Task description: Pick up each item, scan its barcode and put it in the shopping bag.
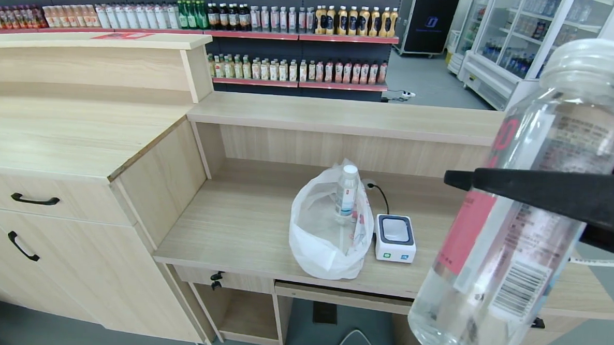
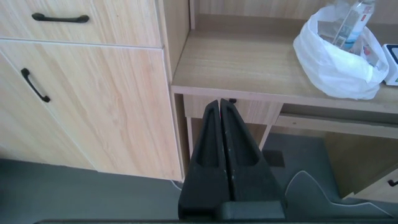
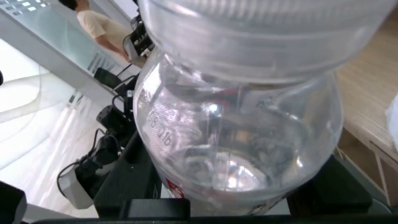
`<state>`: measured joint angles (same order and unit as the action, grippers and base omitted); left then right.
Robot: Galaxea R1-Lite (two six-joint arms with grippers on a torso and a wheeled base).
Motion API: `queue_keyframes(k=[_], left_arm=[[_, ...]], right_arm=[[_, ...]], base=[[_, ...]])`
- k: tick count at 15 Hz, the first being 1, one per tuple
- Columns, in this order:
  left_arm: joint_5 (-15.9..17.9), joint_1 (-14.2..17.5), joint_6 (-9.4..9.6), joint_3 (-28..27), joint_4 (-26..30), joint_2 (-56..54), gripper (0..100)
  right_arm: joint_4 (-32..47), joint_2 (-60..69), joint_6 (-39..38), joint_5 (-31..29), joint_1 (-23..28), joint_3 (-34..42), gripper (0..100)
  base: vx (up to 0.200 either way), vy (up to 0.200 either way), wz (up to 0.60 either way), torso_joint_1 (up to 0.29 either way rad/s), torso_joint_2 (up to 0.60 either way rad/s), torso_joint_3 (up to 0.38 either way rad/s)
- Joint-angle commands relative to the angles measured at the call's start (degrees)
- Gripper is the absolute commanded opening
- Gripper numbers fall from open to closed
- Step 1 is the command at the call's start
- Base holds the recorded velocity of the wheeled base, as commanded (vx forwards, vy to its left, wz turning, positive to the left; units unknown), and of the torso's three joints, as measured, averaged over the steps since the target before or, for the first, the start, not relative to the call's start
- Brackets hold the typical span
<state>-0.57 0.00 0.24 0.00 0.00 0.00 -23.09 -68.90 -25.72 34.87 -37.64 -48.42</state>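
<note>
A clear water bottle (image 1: 517,213) with a red label and a barcode hangs close to the head camera at the right, held by my right gripper (image 1: 544,190), which is shut on it. The same bottle (image 3: 242,124) looms large in the right wrist view. On the counter a white shopping bag (image 1: 330,230) holds another clear bottle (image 1: 346,191) standing upright. Just right of the bag sits the white barcode scanner (image 1: 395,237). My left gripper (image 2: 221,118) is shut on nothing, high in front of the counter's edge, with the bag (image 2: 342,59) farther off.
The wooden counter (image 1: 243,216) has a raised back ledge and a taller cabinet with black drawer handles (image 1: 35,200) on its left. Shelves of drinks (image 1: 293,21) and glass-door fridges (image 1: 520,36) stand behind. A cable runs from the scanner to the counter's back.
</note>
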Motion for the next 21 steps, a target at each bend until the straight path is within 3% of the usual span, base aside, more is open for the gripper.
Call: queue_keyframes(k=[1,3,11,21], left_arm=[[-0.04,0.0,0.02,0.0,0.0,0.0,0],[-0.04,0.0,0.02,0.0,0.0,0.0,0],[-0.04,0.0,0.02,0.0,0.0,0.0,0],[-0.04,0.0,0.02,0.0,0.0,0.0,0]], right_arm=[[0.15,0.52,-0.03,0.2,-1.12,0.08,0],[3.4,3.25,0.41,1.87,-2.79,0.17,0],[3.49,3.51,1.02,1.61,-2.52,2.28,0],[3.4,0.79,7.0,1.43,1.17,4.48,0]], base=[[0.0,0.0,0.0,0.0,0.0,0.0],[0.0,0.0,0.0,0.0,0.0,0.0],[0.0,0.0,0.0,0.0,0.0,0.0],[0.0,0.0,0.0,0.0,0.0,0.0]])
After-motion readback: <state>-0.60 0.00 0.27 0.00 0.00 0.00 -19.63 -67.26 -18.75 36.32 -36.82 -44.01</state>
